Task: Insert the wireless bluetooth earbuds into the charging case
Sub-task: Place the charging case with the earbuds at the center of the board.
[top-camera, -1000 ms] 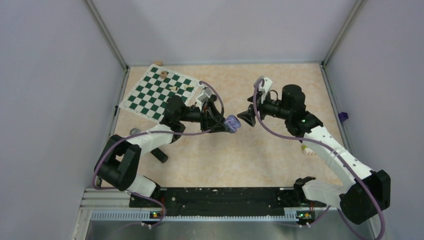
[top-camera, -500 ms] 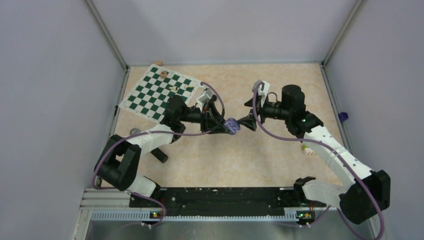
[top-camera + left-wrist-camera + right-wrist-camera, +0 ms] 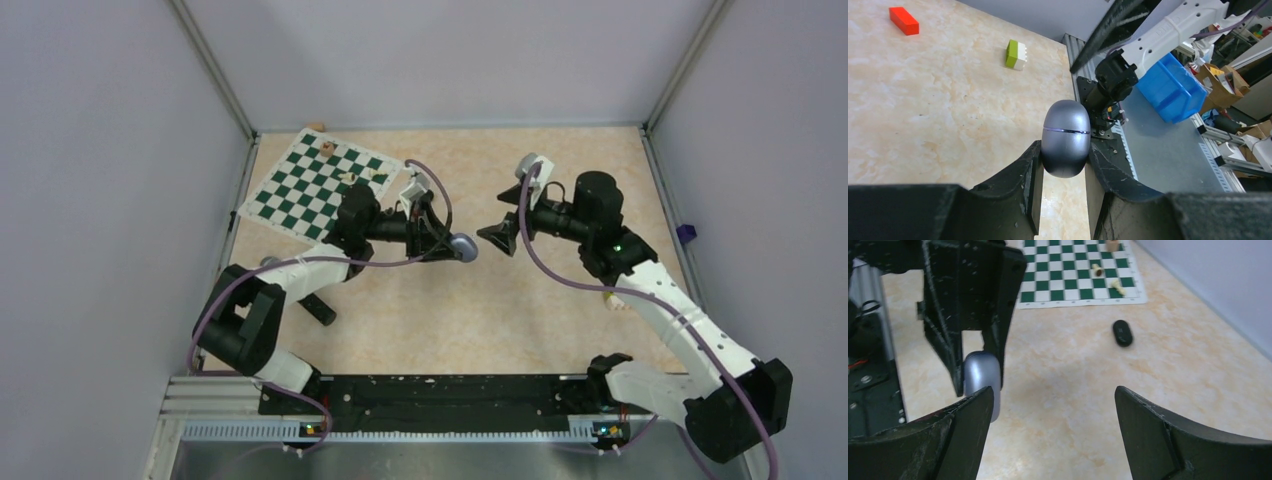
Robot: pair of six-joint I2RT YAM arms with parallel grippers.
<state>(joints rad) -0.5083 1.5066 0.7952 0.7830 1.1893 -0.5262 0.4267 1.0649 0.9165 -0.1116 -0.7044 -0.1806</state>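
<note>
Beige marbled tabletop (image 3: pixel 480 310), left gripper (image 3: pixel 1064 154) clamped on closed grey oval charging case (image 3: pixel 1066 131) (lid seam visible) held above mid-table, right gripper (image 3: pixel 497 236) jaws spread wide, empty, facing case, just apart

oval cases (image 3: pixel 1065 137): at least 2 | chessboard (image 3: pixel 300 190): 1 | chess pieces (image 3: pixel 1096 270): 3 | blocks (image 3: pixel 1016 54): 2

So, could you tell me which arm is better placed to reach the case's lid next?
Right, probably: the right gripper stands open facing the closed charging case, which the left gripper grips.
</note>
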